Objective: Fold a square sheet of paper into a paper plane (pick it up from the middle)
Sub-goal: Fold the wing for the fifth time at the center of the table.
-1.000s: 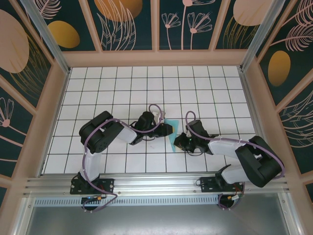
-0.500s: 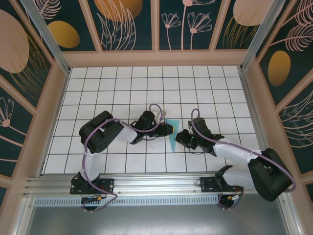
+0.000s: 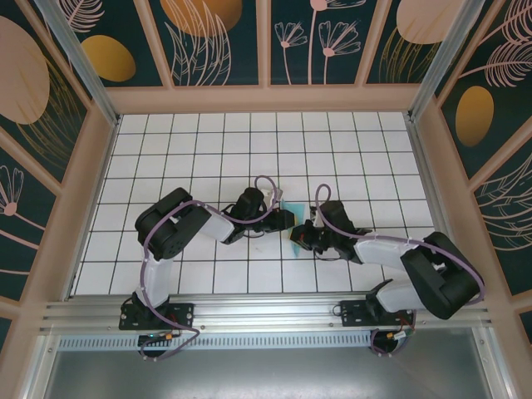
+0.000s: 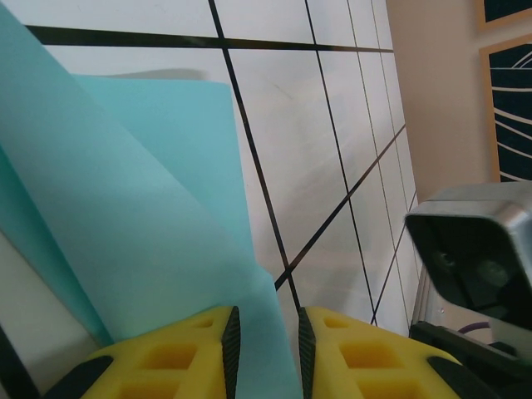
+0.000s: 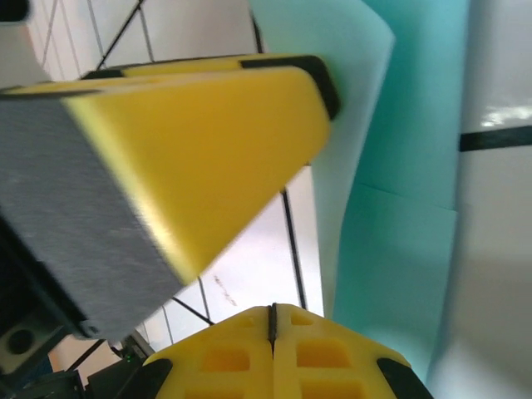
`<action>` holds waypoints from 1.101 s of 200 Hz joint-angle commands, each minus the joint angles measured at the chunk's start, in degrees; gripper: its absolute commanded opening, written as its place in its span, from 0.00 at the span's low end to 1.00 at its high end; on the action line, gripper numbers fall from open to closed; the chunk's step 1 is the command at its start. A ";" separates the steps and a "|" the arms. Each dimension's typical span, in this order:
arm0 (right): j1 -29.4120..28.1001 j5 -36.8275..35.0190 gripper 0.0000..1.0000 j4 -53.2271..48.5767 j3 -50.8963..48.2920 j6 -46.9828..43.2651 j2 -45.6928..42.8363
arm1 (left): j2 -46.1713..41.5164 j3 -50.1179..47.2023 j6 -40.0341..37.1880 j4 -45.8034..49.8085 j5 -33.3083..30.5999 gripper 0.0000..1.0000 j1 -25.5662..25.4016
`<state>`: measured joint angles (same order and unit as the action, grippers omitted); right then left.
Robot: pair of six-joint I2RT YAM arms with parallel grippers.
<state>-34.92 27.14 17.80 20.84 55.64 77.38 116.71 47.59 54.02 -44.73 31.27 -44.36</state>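
The square sheet of paper (image 3: 293, 207) is turquoise, folded, and raised off the tiles at the table's middle. My left gripper (image 3: 288, 219) holds it. In the left wrist view a strip of the paper (image 4: 150, 208) runs between the yellow fingers of the left gripper (image 4: 264, 349), which stand close around it. My right gripper (image 3: 297, 236) is just in front of the paper, nose to nose with the left one. In the right wrist view the right gripper (image 5: 272, 320) is shut with its pads touching and nothing between them. There the paper (image 5: 399, 274) hangs to its right.
The white tiled table (image 3: 191, 141) is walled by wooden panels on three sides. The right arm's wrist camera housing (image 4: 474, 266) sits close in front of the left gripper. A left gripper finger (image 5: 208, 150) looms just above the right gripper.
The right gripper has shut fully and shifted slightly left toward the left gripper, with its elbow swinging back. The left gripper and the paper have held still.
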 commanded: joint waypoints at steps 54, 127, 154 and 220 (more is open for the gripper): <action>0.20 -1.29 0.02 -2.73 -3.77 -1.03 -1.02 | 2.89 0.64 -1.92 4.04 -0.95 0.28 -0.25; 0.21 -4.45 0.02 -8.26 -6.26 -1.49 0.59 | 3.07 1.17 -2.05 4.75 -0.93 0.27 -0.22; 0.18 -1.77 0.02 -5.67 -6.73 -1.03 0.11 | 3.02 1.02 -2.07 4.86 -1.05 0.27 -0.29; 0.21 1.95 0.04 -4.44 -3.15 -1.87 -6.33 | 3.10 1.36 -2.08 5.57 -0.89 0.26 -0.29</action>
<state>-34.92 26.96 14.90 16.34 55.29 72.58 116.79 48.40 53.58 -43.22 31.48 -44.36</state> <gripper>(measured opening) 0.067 0.267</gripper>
